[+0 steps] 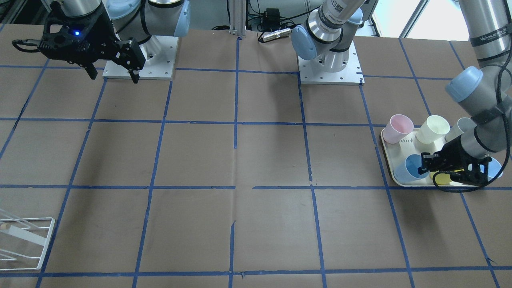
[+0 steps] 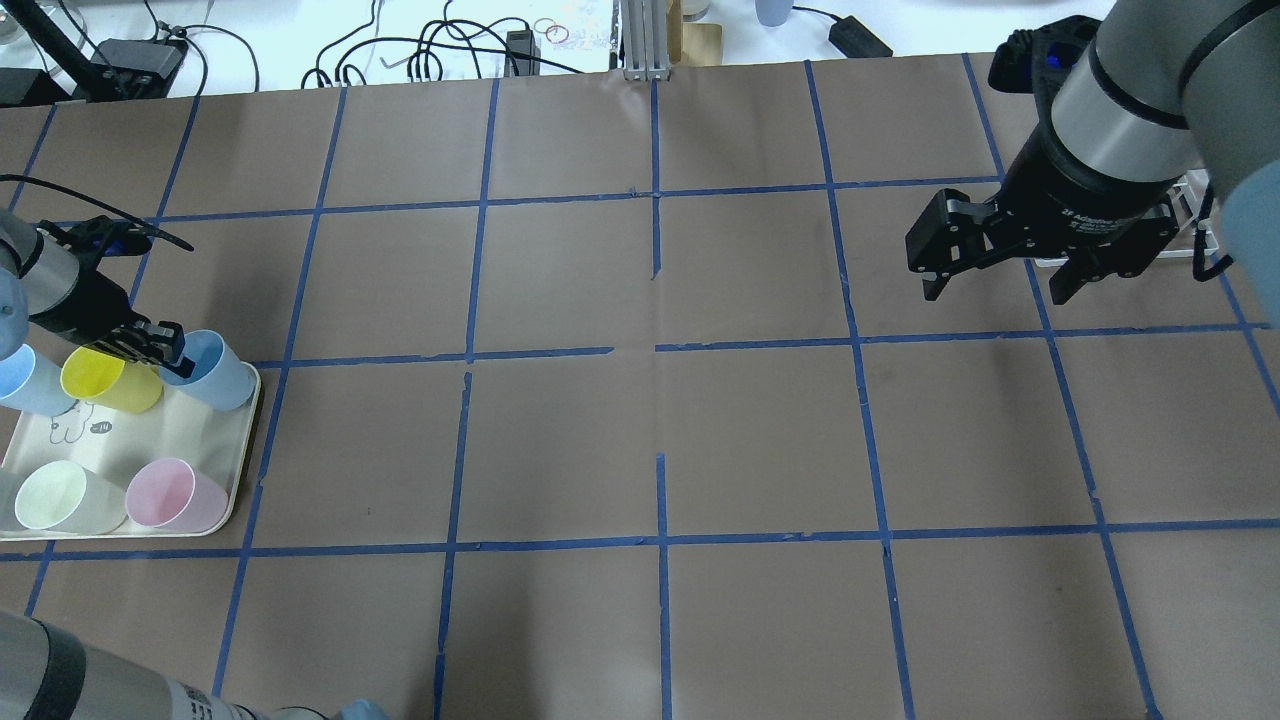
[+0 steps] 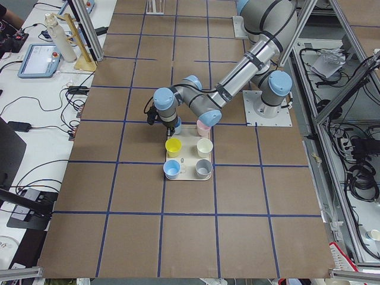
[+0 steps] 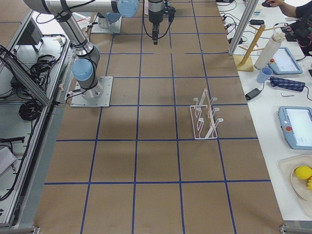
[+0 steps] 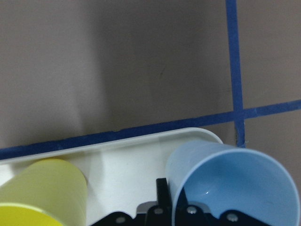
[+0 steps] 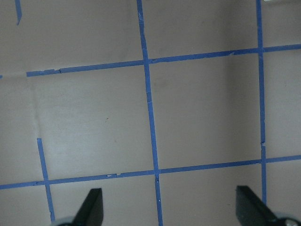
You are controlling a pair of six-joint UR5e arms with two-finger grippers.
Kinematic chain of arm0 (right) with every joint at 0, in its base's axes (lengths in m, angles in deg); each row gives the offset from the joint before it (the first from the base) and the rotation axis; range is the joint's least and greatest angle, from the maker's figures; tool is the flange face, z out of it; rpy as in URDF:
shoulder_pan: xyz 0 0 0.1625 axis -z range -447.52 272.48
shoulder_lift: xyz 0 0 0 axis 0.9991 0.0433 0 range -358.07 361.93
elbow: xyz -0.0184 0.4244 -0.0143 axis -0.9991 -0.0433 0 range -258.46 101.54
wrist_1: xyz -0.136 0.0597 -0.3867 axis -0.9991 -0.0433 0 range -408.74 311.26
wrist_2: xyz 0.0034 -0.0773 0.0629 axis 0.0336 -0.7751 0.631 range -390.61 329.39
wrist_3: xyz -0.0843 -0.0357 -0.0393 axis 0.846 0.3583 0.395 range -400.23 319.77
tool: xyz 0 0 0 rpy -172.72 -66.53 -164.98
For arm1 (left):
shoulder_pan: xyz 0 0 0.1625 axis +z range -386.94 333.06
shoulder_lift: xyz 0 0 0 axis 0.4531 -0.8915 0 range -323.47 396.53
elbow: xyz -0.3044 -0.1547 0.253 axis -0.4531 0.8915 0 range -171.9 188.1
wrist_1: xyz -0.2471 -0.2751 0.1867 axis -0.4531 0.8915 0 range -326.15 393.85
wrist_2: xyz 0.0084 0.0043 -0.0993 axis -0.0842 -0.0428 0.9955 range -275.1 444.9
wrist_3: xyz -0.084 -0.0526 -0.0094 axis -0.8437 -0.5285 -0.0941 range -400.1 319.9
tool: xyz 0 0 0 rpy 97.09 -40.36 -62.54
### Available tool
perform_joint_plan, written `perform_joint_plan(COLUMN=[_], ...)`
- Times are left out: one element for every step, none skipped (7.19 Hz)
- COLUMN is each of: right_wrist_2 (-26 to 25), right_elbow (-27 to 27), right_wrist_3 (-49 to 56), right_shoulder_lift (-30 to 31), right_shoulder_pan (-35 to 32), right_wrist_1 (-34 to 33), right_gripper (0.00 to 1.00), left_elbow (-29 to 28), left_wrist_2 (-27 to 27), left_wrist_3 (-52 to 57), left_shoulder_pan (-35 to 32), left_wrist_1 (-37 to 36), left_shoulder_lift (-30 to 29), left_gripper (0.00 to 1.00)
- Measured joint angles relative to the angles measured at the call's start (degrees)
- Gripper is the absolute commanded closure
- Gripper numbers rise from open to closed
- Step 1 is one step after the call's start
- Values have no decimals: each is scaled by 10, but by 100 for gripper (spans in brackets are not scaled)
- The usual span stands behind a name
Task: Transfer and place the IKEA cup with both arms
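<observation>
Pale-blue IKEA cup [image 2: 215, 375] upright, mouth up, left claw [image 2: 170, 348] at rim

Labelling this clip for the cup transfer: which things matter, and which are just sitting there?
In the job: IKEA cup, left gripper at its rim, right gripper, open.
Just lying about: tray, yellow cup, pink cup, pale green cup, second blue cup, grey cup.

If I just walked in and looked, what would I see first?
Probably the white tray at the table's end on the robot's left, holding a pink cup, a yellow cup, a pale green cup and more. The left tool is down at the rim of the blue cup in one corner. At the other end, the right tool hangs wide open above the brown table.
</observation>
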Motion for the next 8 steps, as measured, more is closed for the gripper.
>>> perform_joint_plan(right_wrist_2=[0, 1, 1, 0, 0, 0, 0, 0], right_elbow=[0, 0, 0, 0, 0, 0, 0, -1], right_wrist_3=[0, 0, 1, 1, 1, 1, 2, 2], right_shoulder_lift=[0, 0, 0, 0, -1, -1, 0, 0], right_shoulder_pan=[0, -1, -1, -1, -1, -1, -1, -2], right_wrist_1=[1, -1, -2, -2, -2, -3, -3, -2], right_gripper=[0, 0, 0, 0, 0, 0, 0, 0], left_elbow=[0, -2, -6, -11, -24, -51, -90, -132], left_wrist_2=[1, 1, 1, 1, 1, 1, 1, 0], left_wrist_3=[0, 0, -1, -4, -13, -36, -79, -140], left_shoulder_pan=[0, 1, 1, 0, -6, -22, -53, -95], left_wrist_1=[-1, -1, 3, 18, 50, 93, 145, 194], left_shoulder_lift=[-3, -4, -3, 6, 21, 39, 57, 74], left_gripper=[16, 15, 15, 14, 13, 10, 6, 0])
